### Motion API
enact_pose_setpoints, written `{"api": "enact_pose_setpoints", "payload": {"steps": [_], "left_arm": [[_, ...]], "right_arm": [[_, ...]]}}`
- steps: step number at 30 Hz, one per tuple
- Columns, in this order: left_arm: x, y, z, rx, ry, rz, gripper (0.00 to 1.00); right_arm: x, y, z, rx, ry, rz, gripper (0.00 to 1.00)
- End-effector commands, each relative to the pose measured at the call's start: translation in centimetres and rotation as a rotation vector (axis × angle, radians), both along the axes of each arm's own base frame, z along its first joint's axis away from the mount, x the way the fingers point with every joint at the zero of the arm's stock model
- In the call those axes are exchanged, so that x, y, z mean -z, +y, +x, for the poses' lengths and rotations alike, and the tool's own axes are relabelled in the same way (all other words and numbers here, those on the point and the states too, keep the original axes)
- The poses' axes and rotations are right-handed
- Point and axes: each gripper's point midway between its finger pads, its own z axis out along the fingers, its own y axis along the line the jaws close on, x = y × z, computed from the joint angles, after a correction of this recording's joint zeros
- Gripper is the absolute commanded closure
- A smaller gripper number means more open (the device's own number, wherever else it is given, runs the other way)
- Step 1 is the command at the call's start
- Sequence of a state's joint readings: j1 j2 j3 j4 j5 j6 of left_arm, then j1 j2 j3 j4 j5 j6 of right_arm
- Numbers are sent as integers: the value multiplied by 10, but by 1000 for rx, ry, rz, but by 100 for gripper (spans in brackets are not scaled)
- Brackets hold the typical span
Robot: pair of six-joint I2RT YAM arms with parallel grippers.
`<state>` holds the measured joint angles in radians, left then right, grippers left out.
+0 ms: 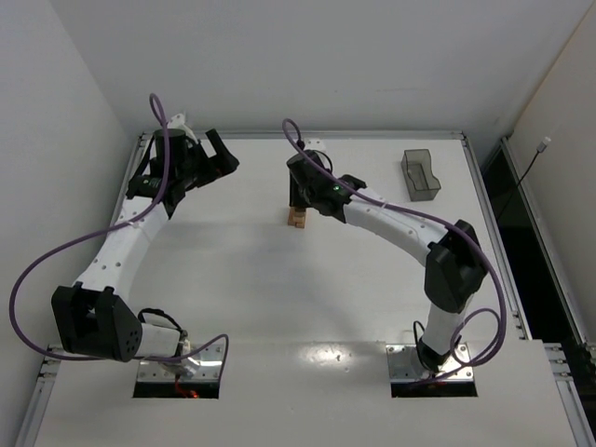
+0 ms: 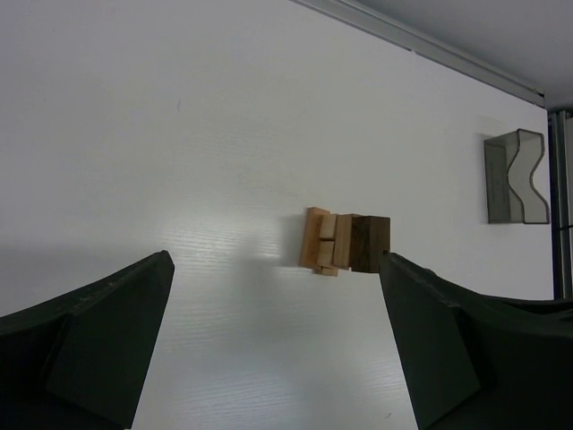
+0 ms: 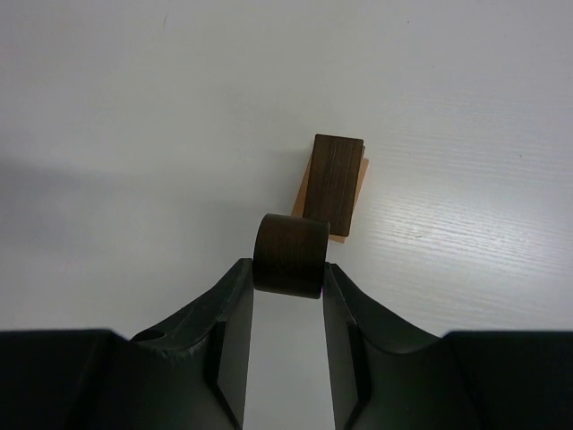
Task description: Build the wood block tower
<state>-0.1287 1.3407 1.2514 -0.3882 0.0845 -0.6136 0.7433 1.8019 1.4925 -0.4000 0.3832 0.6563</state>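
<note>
where the two arms are bolted at the near edge of the table (image 1: 279, 307), a wide bare surface lies between and beyond them. the right gripper (image 3: 288, 273) hangs at mid-table just above the wood block tower (image 3: 333, 184), its jaws clamped on a dark rounded block (image 3: 288, 253). from that wrist the tower shows only a dark top piece with a tan rim beneath; the lower layers are hidden. whether the held block touches the tower cannot be told. in the top view the right wrist covers the tower's upper part. the left gripper (image 1: 222, 155), near the far-left corner, has its jaws spread wide around nothing, well apart from the tower. the dark translucent tray (image 1: 420, 175) stands near the far-right edge.
</note>
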Motion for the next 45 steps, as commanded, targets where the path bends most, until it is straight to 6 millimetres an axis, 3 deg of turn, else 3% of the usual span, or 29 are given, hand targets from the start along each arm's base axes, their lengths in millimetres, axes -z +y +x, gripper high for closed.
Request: {"api": "enact_pose_setpoints", "payload": {"steps": [1, 2, 7, 9, 14, 20, 29, 35, 45], "left_arm": [[-4, 5, 2, -9, -23, -8, 2], [-4, 3, 1, 0, -22, -12, 2], [2, 1, 0, 9, -12, -15, 2], [0, 1, 2, 9, -23, -17, 2], [4, -1, 3, 13, -10, -28, 2], [8, -2, 4, 21, 0, -31, 2], [8, -4, 4, 25, -5, -44, 2], [14, -4, 6, 28, 7, -59, 2], [21, -8, 5, 39, 29, -74, 2]], "right_arm": [[-27, 13, 21, 32, -107, 38, 100], [-18, 13, 22, 31, -95, 26, 100], [-21, 18, 34, 30, -144, 20, 100], [-10, 15, 38, 38, -132, 8, 100], [-7, 15, 44, 45, -156, -8, 100], [6, 11, 43, 49, -156, -25, 100], [10, 9, 42, 61, -151, -28, 100], [31, 4, 41, 69, -100, -53, 100], [32, 4, 47, 84, -99, -45, 100]]}}
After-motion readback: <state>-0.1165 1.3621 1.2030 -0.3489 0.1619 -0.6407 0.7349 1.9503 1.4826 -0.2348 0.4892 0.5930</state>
